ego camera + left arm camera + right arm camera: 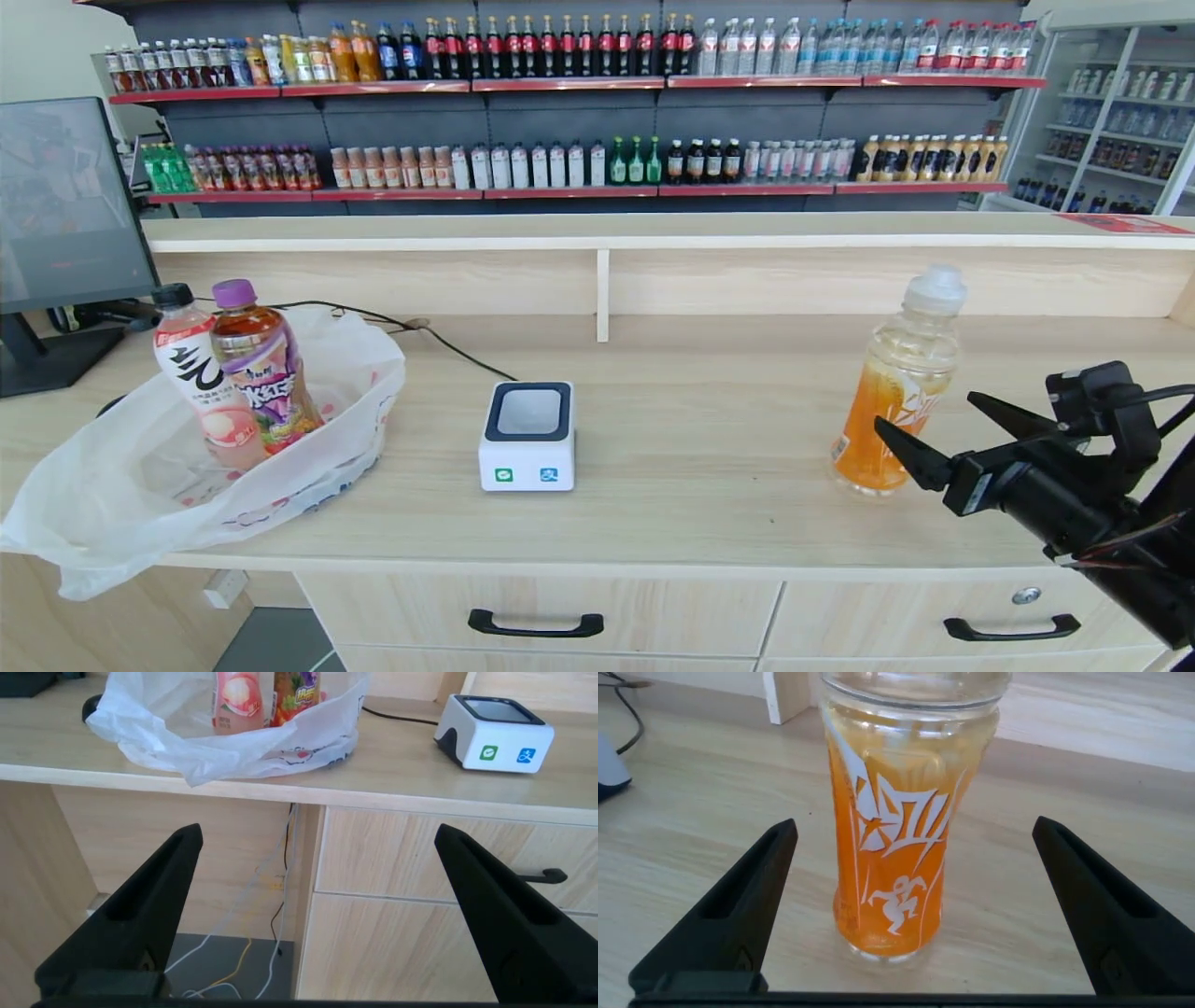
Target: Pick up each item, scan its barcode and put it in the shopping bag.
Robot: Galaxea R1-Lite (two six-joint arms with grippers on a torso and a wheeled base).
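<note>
An orange drink bottle (894, 383) with a white cap stands upright on the right side of the counter. My right gripper (938, 429) is open just beside it, fingers pointing at its lower half; in the right wrist view the bottle (901, 821) stands just ahead of the open fingers. The white barcode scanner (527, 435) sits mid-counter. A white shopping bag (121, 495) at the left holds a pink bottle (201, 378) and a purple-capped bottle (264, 369). My left gripper (318, 910) is open below counter height, facing the cabinet front, with the bag (234, 737) above.
A monitor (61, 215) stands at the far left with a cable (411, 327) running across the counter to the scanner. A raised shelf ledge (653, 243) backs the counter. Drawers with black handles (535, 623) lie below the front edge.
</note>
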